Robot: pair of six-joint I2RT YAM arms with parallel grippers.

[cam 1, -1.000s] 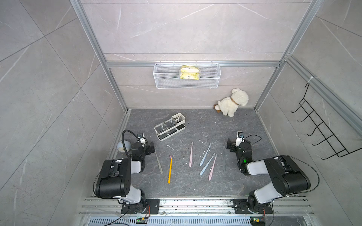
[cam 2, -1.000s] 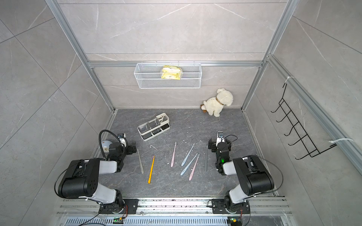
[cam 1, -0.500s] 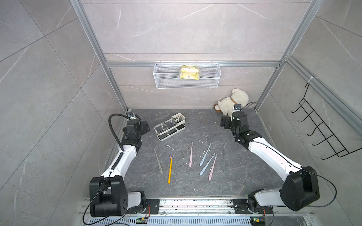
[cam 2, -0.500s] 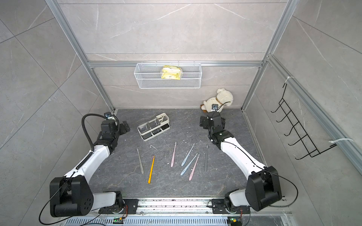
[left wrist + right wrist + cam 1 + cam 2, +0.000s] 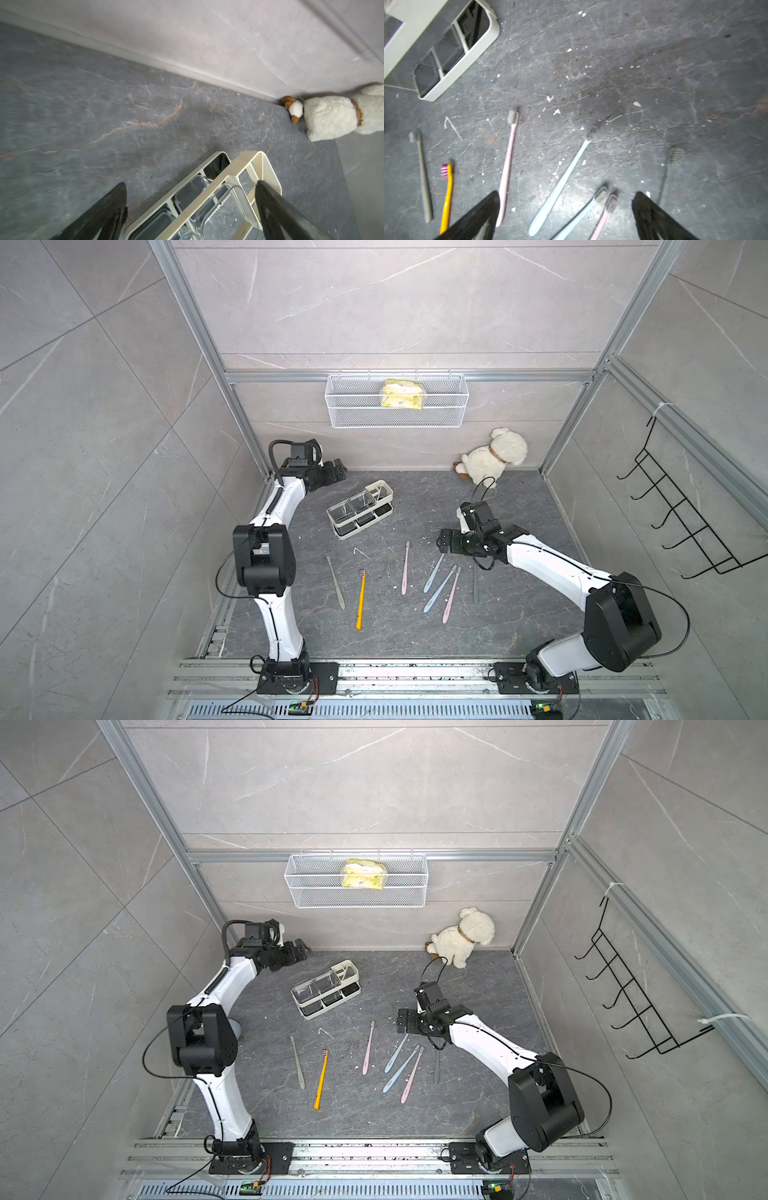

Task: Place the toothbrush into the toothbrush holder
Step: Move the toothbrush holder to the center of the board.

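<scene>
Left pincer wide open, empty, near toothbrush holder. Right pincer likewise, seemingly above light-blue toothbrush, flat on worktop. Likely light, stiff, slick; grasp mid-handle.

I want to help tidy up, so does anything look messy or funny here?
Yes. Seven toothbrushes lie loose on the table, and none are in the holder. Little white crumbs speckle the table around them. A plush dog sits in the back corner, odd among bathroom things.
</scene>
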